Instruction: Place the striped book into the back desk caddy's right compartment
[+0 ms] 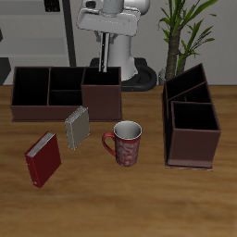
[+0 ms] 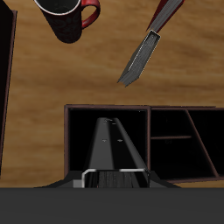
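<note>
My gripper (image 1: 105,67) hangs over the back desk caddy (image 1: 37,113), directly above its right compartment (image 1: 102,95), the big square end section. In the wrist view my gripper (image 2: 114,175) is shut on the striped book (image 2: 112,144). The book shows edge-on as a thin grey strip reaching down inside that compartment (image 2: 83,131). I cannot tell whether the book touches the compartment floor. In the exterior view the book shows edge-on as a thin strip below the gripper.
A plain grey book (image 1: 77,127) (image 2: 140,57) stands before the caddy, a red book (image 1: 42,157) (image 2: 166,10) nearer the front edge. A red-and-white mug (image 1: 125,142) (image 2: 66,17) stands mid-table. A second caddy (image 1: 190,116), seen end-on, stands beside a potted plant (image 1: 185,28).
</note>
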